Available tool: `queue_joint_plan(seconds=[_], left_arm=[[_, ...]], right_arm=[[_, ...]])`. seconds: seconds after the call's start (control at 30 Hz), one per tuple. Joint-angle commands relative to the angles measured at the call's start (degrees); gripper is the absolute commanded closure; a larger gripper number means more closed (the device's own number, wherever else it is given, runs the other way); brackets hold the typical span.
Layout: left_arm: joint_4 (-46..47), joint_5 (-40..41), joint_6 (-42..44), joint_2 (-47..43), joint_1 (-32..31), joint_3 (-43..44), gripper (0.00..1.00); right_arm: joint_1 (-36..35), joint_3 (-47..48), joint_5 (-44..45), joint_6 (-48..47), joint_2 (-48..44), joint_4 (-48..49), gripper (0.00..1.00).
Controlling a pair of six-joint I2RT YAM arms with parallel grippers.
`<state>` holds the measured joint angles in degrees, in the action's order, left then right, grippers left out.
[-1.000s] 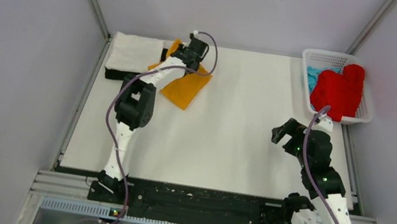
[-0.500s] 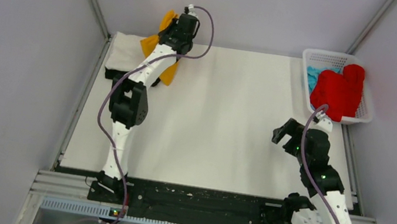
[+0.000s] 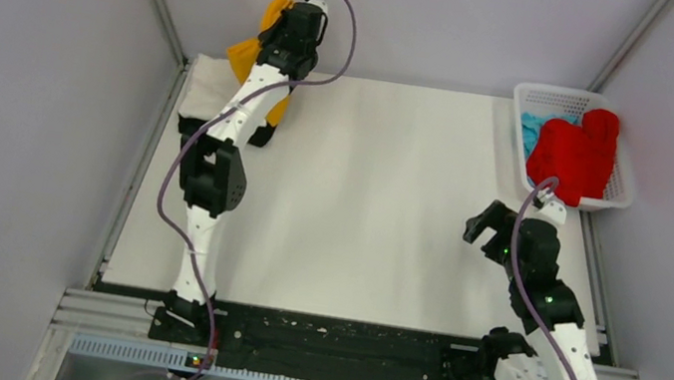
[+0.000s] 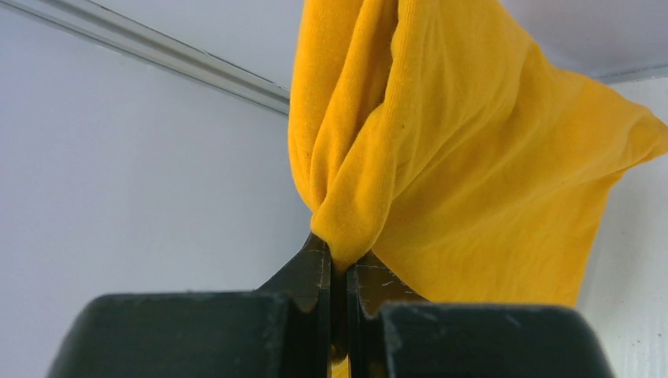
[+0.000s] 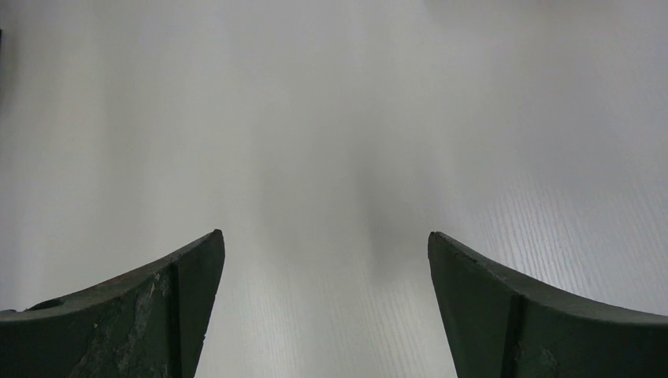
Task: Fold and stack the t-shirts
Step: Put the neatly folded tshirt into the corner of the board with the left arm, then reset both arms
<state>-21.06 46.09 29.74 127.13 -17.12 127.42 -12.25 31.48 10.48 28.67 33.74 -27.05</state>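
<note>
Grey walls on three sides, white worktop (image 3: pixel 389 218) between them. Left tool (image 4: pixel 337 260) is raised high at the far-left corner, pinched tight on a bunched ridge of the mustard t-shirt (image 4: pixel 473 157). The cloth hangs off it in a loose drape, clear of the surface, above a folded white t-shirt (image 3: pixel 199 89). That one lies on what looks like a black t-shirt (image 3: pixel 187 124) at the left edge. Right tool (image 5: pixel 327 260) is spread wide with nothing in it, low over bare worktop near the right side. Red t-shirt (image 3: pixel 575 155) and light blue t-shirt (image 3: pixel 531 128) are heaped in the basket (image 3: pixel 617 200), far right.

Risks, as I judge them:
- The hold is on a narrow gather of fabric only. A quick swing could let it slide out short of the pile.
- The mustard cloth hangs crumpled, not flat. Set down like this it would probably land as a lump, askew on the stack.
- The trailing hem hangs close to the white t-shirt. A drag across it could pull that fold open.
- The wrist sits near the corner post, so a wide sweep might brush the wall.
- The right tool is well apart, too far to steady anything.
</note>
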Motion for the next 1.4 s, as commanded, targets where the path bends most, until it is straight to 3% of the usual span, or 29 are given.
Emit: queue_joint_plan(seconds=[0.0,0.5,0.53,0.63,0.7,0.73,0.8,0.97,1.07,1.37], left_arm=[[1.9,0.0,-1.3,-3.2,1.9,2.6,1.0],[2.4,-9.7,-6.2,4.7,13.3,2.1,1.0],[2.9,-10.1,-6.2,5.4,13.7,2.2,0.95],[5.9,-6.9,-6.3,7.5,14.6,2.9,0.53],[6.2,-4.0,-7.5,8.4,15.4,4.6,0.37],[4.0,-4.2,-9.2,8.3,15.7,6.3,0.29],[-1.7,-8.2,-13.1,6.7,15.9,8.0,0.02],[-7.5,-16.9,-24.8,-5.2,15.9,2.3,0.01],[-10.3,-28.6,-35.0,-14.9,15.9,-5.6,0.01],[7.2,-51.8,-54.9,-53.0,14.5,-60.7,0.02]], right_arm=[[-0.2,0.9,2.0,0.3,0.2,1.3,0.01],[-0.2,1.2,4.4,1.0,2.1,0.1,0.01],[-0.2,1.4,4.5,1.0,2.4,0.1,0.01],[-0.2,1.6,4.9,1.0,3.1,-0.2,0.01],[-0.2,1.8,5.3,1.1,3.4,-0.5,0.01],[-0.2,1.9,5.7,1.3,3.5,-0.7,0.01],[-0.2,2.1,6.1,1.5,3.4,-0.8,0.01],[-0.2,2.1,5.3,1.5,3.7,0.4,0.01],[-0.2,2.2,3.7,0.7,4.7,0.8,0.01],[-0.2,1.2,-1.1,1.5,5.0,1.1,0.01]])
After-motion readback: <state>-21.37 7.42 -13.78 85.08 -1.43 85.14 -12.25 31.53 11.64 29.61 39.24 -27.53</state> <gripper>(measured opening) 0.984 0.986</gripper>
